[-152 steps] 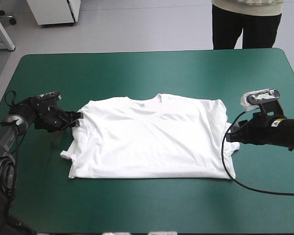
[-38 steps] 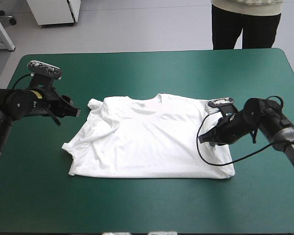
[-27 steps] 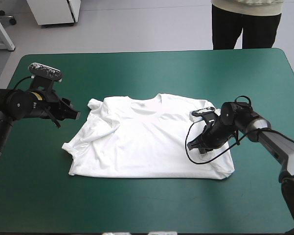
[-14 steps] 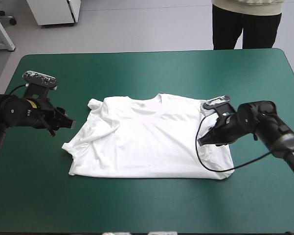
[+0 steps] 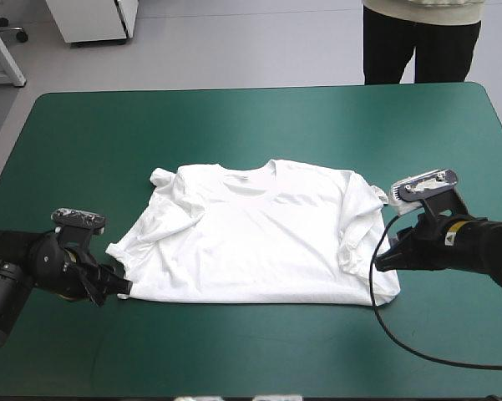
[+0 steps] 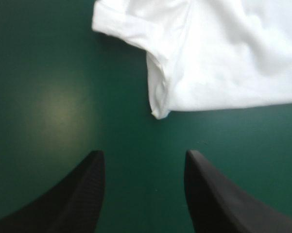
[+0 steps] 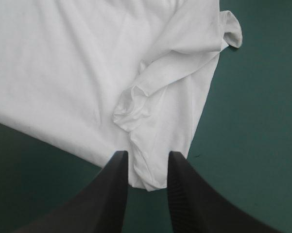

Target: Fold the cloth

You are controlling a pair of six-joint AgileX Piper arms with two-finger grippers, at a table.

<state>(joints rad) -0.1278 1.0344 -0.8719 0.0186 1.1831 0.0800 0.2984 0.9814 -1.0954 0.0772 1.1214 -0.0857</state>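
left end effector (image 6: 145,153) spread nr t-shirt (image 6: 223,58) corner; right end effector (image 7: 147,155) part open well above hem

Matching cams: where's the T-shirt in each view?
High view: the T-shirt lies spread at the middle of the table.
Left wrist view: its near left corner lies ahead of the open left claw, apart from it.
Right wrist view: its near right corner shows between the parted fingers of the right claw.
Shared landmark: the near hem, one end in each wrist view.
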